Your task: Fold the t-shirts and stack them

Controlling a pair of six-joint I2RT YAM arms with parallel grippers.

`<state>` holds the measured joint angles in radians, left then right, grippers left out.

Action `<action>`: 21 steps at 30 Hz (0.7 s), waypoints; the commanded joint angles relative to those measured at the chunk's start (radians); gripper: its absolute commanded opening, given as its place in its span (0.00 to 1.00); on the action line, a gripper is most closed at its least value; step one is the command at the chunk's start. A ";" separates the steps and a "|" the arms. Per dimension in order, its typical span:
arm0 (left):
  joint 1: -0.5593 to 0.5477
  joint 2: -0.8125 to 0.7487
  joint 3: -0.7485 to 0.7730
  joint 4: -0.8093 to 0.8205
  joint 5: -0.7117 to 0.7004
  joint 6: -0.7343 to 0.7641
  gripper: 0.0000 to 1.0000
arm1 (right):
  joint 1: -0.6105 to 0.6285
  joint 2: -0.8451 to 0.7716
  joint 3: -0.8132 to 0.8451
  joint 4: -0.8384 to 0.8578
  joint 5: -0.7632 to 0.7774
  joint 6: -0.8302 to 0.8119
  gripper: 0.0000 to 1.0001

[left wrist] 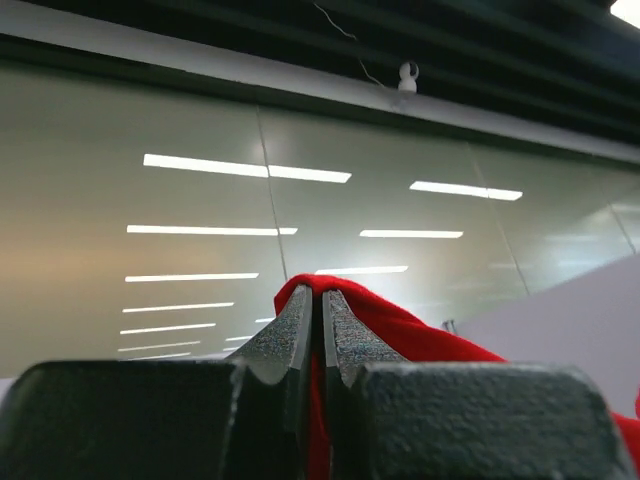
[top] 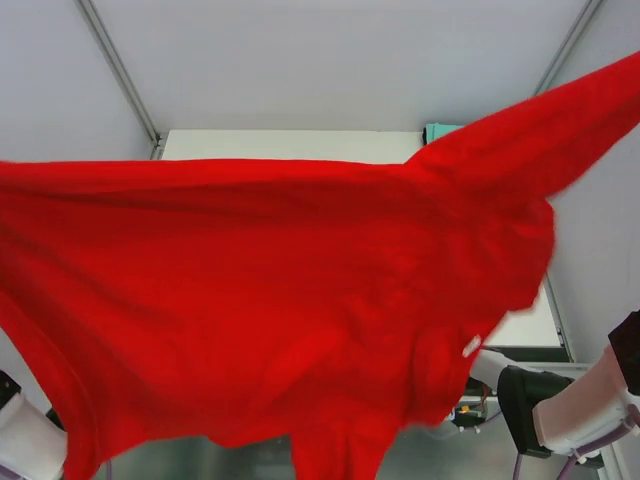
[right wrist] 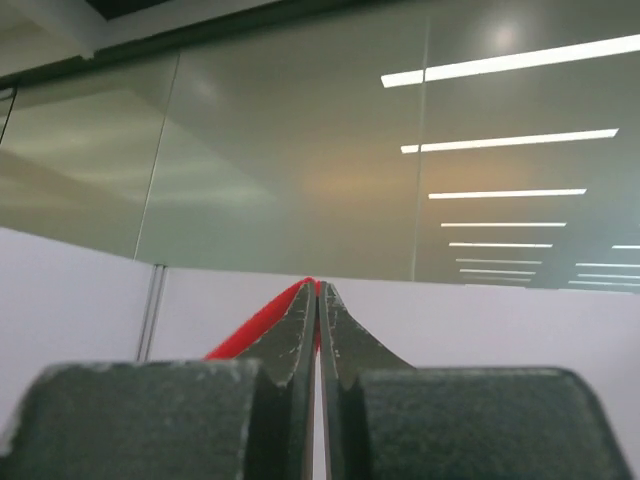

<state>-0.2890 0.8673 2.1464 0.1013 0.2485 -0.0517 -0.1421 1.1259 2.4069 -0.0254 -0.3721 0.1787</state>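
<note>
Top external view shows the red t-shirt (top: 270, 300) spread wide in the air. It fills most of the frame and hides nearly all of the table (top: 290, 145) beneath it, with only the far strip of white surface showing above the cloth. I hold it up by two points. My left gripper (left wrist: 316, 300) is pinched tight on a fold of red cloth that bulges over the fingertips. My right gripper (right wrist: 318, 295) is clamped the same way, with a thin red edge running out of the closed jaws to the left. Both wrist views look out at a glass wall and ceiling lights, so I judge both hands are raised high. The shirt hangs open and unfolded, one sleeve flung toward the far right corner. By my reckoning the fold of this shirt has not begun — it needs laying flat on the table, then folding, then stacking. A sliver of teal (top: 440, 131) peeks out at the far right of the table — whether it is a folded shirt I cannot tell, and any stack is hidden behind the cloth.
</note>
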 commanded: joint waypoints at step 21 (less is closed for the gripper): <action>0.020 -0.087 -0.256 0.050 0.211 -0.153 0.00 | -0.054 -0.228 -0.335 0.195 -0.126 0.111 0.00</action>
<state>-0.3515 0.8314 2.1086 0.0883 0.2295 -0.0391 -0.1421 1.0222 2.4565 -0.0124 -0.4080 0.1677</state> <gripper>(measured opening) 0.014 0.011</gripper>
